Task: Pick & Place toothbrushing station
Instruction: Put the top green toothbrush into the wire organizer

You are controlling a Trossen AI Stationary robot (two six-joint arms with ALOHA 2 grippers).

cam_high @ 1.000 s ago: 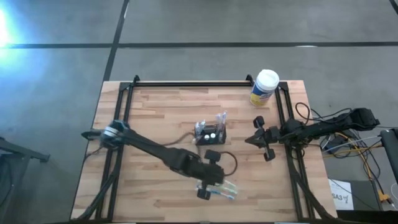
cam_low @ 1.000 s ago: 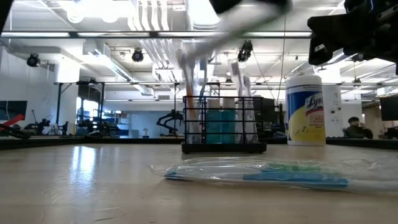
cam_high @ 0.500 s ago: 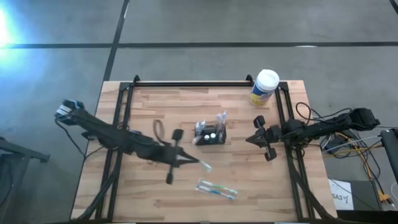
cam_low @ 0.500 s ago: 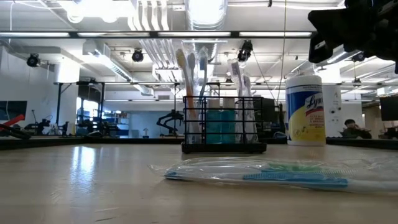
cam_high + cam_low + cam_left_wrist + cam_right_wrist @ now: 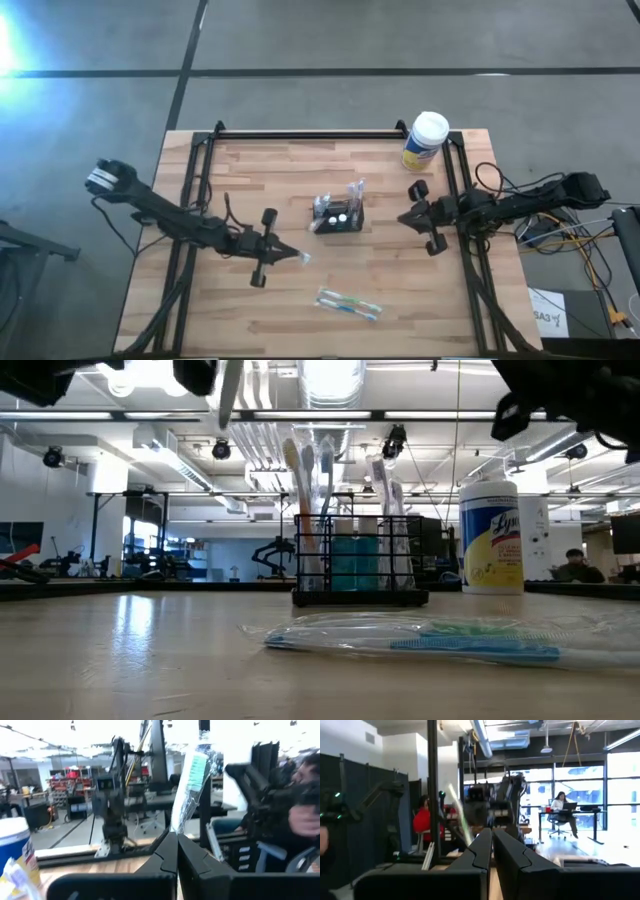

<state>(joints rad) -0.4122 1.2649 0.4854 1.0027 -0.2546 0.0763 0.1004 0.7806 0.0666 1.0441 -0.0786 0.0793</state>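
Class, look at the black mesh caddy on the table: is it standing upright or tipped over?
Upright. In the low view the toothbrushing station sits flat on its base on the table, and its toothbrushes stick up above the rim.

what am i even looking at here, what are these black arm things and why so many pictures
These are two robot arms at a wooden table, each ending in jaws. One picture looks straight down, one looks level across the tabletop, and two come from cameras on the wrists. The left gripper has its jaws shut on a wrapped toothbrush, lifted off the table. The right gripper, jaws shut and empty, waits by the right edge. On the table stand a black mesh caddy with toothbrushes, a wipes canister, and another wrapped toothbrush pack lying flat.
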